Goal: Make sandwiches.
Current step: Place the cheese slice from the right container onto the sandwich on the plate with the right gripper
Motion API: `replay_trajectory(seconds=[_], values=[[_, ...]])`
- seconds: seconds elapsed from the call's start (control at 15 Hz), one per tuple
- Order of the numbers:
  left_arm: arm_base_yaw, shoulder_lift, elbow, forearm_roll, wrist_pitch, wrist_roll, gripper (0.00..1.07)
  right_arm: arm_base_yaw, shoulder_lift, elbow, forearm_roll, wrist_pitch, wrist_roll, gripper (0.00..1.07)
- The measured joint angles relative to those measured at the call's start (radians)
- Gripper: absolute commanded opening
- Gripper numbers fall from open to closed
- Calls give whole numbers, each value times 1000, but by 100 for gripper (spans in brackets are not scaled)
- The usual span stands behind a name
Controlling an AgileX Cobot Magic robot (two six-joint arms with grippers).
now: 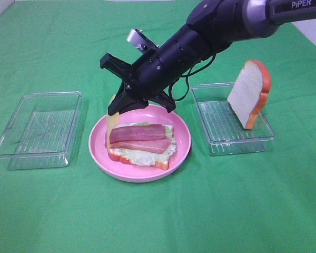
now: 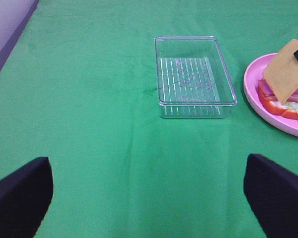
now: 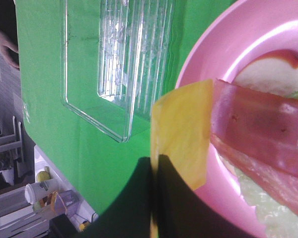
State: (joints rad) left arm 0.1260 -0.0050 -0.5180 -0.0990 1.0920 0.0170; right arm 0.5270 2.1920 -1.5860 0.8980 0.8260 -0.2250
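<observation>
Green cloth (image 1: 158,221) is spread over the table, and at its centre a round pink plastic plate (image 1: 181,138) carries a partly built toy sandwich (image 1: 142,145). A white bottom bread slice (image 1: 117,156) with an orange-brown crust is laid flat, pale green lettuce (image 1: 147,156) is spread on it, and two reddish-pink bacon strips (image 1: 139,134) are stacked on top. So the lower layers are judged done, while the cheese and the top bread are not yet placed. A thin yellow cheese slice (image 1: 112,120) is pinched by one edge in the closed fingers of the right gripper (image 1: 114,108). It is hung over the plate's 10 o'clock rim, just beside the bacon, and whether it touches the bacon cannot be told. At 3 o'clock of the plate a clear rectangular plastic box (image 1: 221,129) is set, and in it a second bread slice (image 1: 247,92) is stood on edge, tilted, towards its 2 o'clock corner; nothing else is seen inside. At 9 o'clock of the plate a second clear box (image 1: 39,129) is set, and only its ribbed floor is seen. The left gripper (image 2: 149,198) is held well apart from the plate, its dark fingers (image 2: 20,196) spread wide with nothing between them.
</observation>
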Motion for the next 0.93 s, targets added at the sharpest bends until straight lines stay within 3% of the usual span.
replay_trajectory(seconds=[0.53,0.67,0.8,0.93], values=[[0,0,0,0,-1,0,98,0,0,0,-224,-22,6,0],[0,0,0,0,-1,0,98,0,0,0,-257,-22,6,5],[0,0,0,0,-1,0,98,0,0,0,-283,-22,8,30],[0,0,0,0,-1,0,98,0,-2,0,-337,-11,36,73]])
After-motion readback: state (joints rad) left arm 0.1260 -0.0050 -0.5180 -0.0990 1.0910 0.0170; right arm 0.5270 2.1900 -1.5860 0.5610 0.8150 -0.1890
